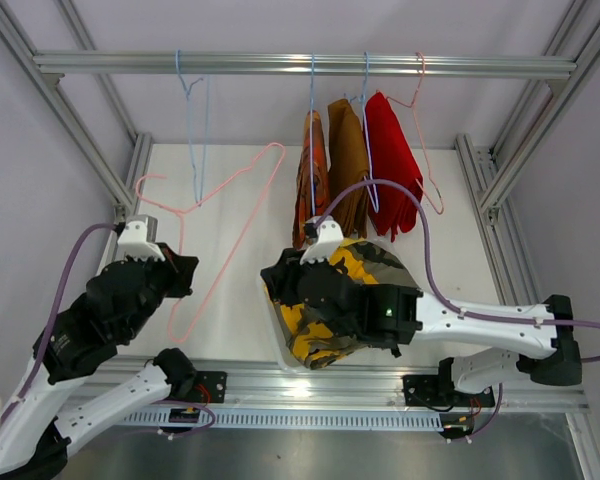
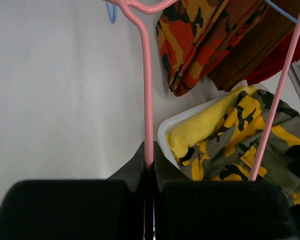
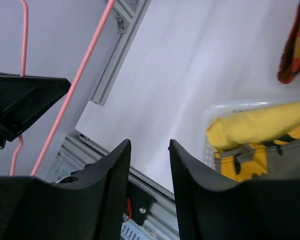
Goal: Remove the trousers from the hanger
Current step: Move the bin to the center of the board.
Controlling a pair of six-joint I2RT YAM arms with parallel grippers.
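Observation:
My left gripper (image 1: 185, 270) (image 2: 149, 161) is shut on the wire of an empty pink hanger (image 1: 230, 215) (image 2: 148, 90), held off the rail above the table. Three pairs of trousers hang from the rail: orange-red patterned (image 1: 313, 170) (image 2: 195, 35), brown (image 1: 347, 165) and red (image 1: 392, 160). Yellow trousers (image 2: 205, 125) (image 3: 260, 125) and camouflage trousers (image 1: 330, 305) (image 2: 240, 145) lie in the white basket (image 2: 165, 127) (image 3: 210, 122). My right gripper (image 1: 273, 282) (image 3: 149, 145) hovers at the basket's left side, open, with nothing between its fingers.
An empty blue hanger (image 1: 195, 130) hangs on the rail (image 1: 280, 64) at the left. Aluminium frame posts stand at both sides, and a frame bar (image 1: 310, 385) runs along the table's near edge. My right arm lies across the basket.

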